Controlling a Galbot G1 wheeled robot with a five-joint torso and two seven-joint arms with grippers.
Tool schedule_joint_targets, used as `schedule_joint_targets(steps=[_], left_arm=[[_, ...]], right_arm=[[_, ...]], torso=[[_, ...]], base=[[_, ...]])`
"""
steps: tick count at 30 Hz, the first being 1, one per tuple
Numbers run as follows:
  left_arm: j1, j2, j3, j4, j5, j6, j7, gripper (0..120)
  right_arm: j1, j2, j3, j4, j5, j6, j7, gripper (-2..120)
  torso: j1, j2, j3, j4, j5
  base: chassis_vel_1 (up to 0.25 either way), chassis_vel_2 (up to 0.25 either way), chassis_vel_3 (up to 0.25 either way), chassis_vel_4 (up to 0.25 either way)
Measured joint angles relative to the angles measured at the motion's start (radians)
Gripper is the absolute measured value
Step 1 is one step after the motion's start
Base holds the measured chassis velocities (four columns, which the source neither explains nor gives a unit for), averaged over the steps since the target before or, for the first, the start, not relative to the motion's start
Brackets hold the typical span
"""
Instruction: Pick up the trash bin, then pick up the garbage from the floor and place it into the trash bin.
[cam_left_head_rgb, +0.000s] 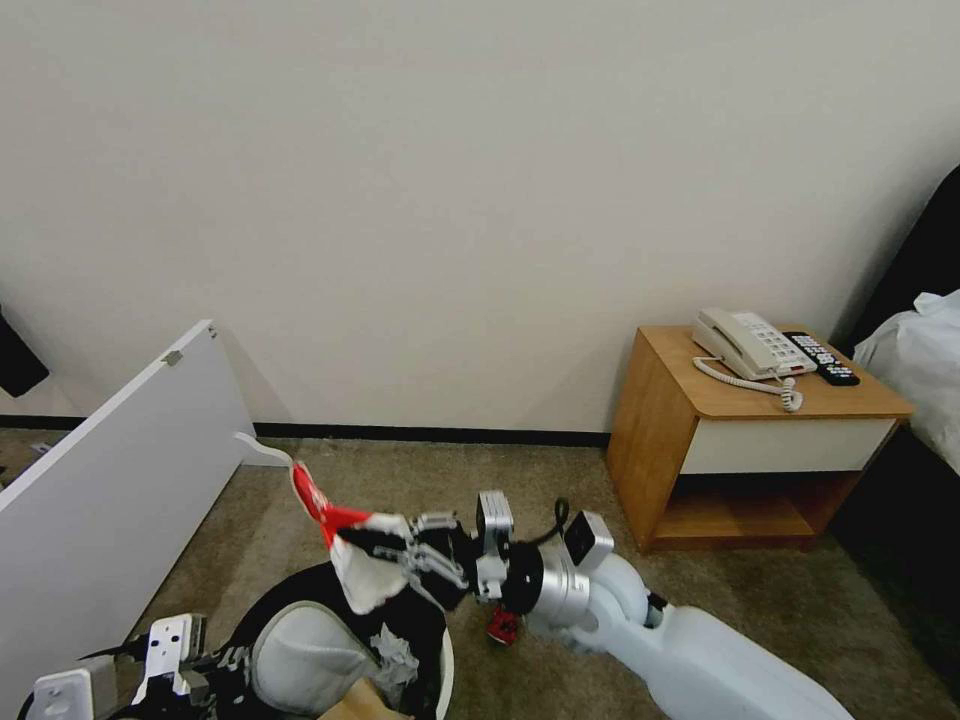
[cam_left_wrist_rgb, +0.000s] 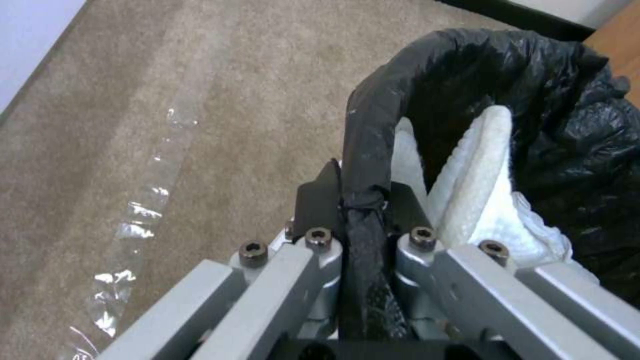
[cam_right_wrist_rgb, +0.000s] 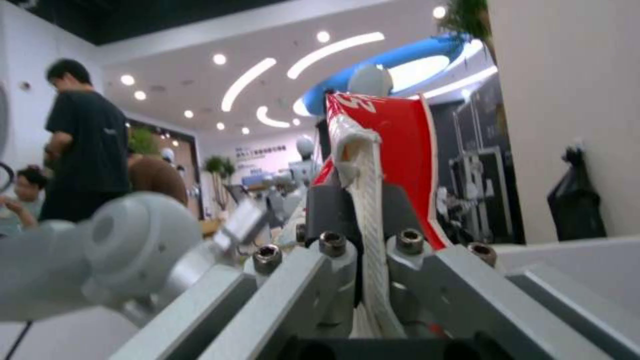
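While left end effector (cam_left_wrist_rgb: 360, 197) pinches trash bin (cam_left_wrist_rgb: 373, 125), head view shows wrapper (cam_left_head_rgb: 335, 530).

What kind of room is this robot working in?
Probably a mock hotel bedroom: a nightstand with a phone and remote stands on carpet, with white bedding at the edge.

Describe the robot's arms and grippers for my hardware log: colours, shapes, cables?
The right arm is smooth white with a silver-and-black wrist, boxy white modules and a black cable. Right gripper and left gripper have grey metal linkage bars, dark hex bolts and black fingertips.
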Motion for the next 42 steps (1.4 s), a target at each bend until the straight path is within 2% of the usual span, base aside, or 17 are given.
schedule_joint_targets(steps=[11, 26, 30, 31, 33, 34, 35, 38, 39, 41, 42], left_arm=[[0.003, 0.000, -0.002, 0.000, -0.012, 0.000, -0.003, 4], [-0.006, 0.000, 0.004, 0.000, -0.046, 0.000, -0.001, 4], [-0.010, 0.002, 0.004, 0.000, -0.051, 0.000, 0.000, 4], [-0.010, 0.003, 0.004, 0.000, -0.052, 0.000, 0.000, 4], [-0.011, 0.003, 0.003, 0.000, -0.053, 0.000, 0.000, 4], [-0.011, 0.003, 0.003, 0.000, -0.054, 0.000, 0.000, 4], [-0.011, 0.003, 0.003, 0.000, -0.054, 0.000, 0.000, 4], [-0.012, 0.004, 0.003, 0.000, -0.054, 0.000, 0.000, 4], [-0.012, 0.004, 0.003, 0.000, -0.054, 0.000, 0.000, 4], [-0.013, 0.004, 0.003, 0.000, -0.055, 0.000, 0.000, 4], [-0.013, 0.004, 0.003, 0.000, -0.055, 0.000, 0.000, 4]], right_arm=[[-0.026, 0.015, -0.074, -0.084, -0.129, 0.020, 0.125, 0], [-0.003, 0.046, -0.140, -0.178, -0.173, 0.023, 0.181, 0], [0.003, 0.051, -0.161, -0.192, -0.214, 0.027, 0.242, 0], [0.004, 0.051, -0.168, -0.193, -0.238, 0.031, 0.281, 4], [0.004, 0.051, -0.169, -0.193, -0.243, 0.032, 0.291, 6], [0.004, 0.051, -0.171, -0.191, -0.255, 0.033, 0.312, 14], [0.004, 0.051, -0.171, -0.191, -0.255, 0.033, 0.312, 14], [0.005, 0.042, -0.173, -0.188, -0.268, 0.033, 0.320, 30], [0.005, 0.042, -0.173, -0.188, -0.268, 0.033, 0.320, 30], [0.003, 0.035, -0.173, -0.186, -0.275, 0.033, 0.323, 39], [0.003, 0.035, -0.173, -0.186, -0.275, 0.033, 0.323, 39]], torso=[[0.000, 0.000, 0.000, 0.0001, 0.0000], [0.000, 0.000, 0.000, 0.0001, -0.0001], [0.000, 0.000, 0.000, 0.0001, -0.0001], [0.000, 0.000, 0.000, 0.0001, -0.0001], [0.000, 0.000, 0.000, 0.0001, -0.0001], [0.000, 0.000, 0.000, 0.0001, -0.0001], [0.000, 0.000, 0.000, 0.0001, -0.0001], [0.000, 0.000, 0.000, 0.0001, -0.0001], [0.000, 0.000, 0.000, 0.0001, -0.0001], [0.000, 0.000, 0.000, 0.0001, -0.0001], [0.000, 0.000, 0.000, 0.0001, -0.0001]], base=[[0.000, 0.000, 0.000, 0.000], [0.000, 0.000, 0.000, 0.000], [0.000, 0.000, 0.000, 0.000], [0.000, 0.000, 0.000, 0.000], [0.000, 0.000, 0.000, 0.000], [0.000, 0.000, 0.000, 0.000], [0.000, 0.000, 0.000, 0.000], [0.000, 0.000, 0.000, 0.000], [0.000, 0.000, 0.000, 0.000], [0.000, 0.000, 0.000, 0.000], [0.000, 0.000, 0.000, 0.000]])
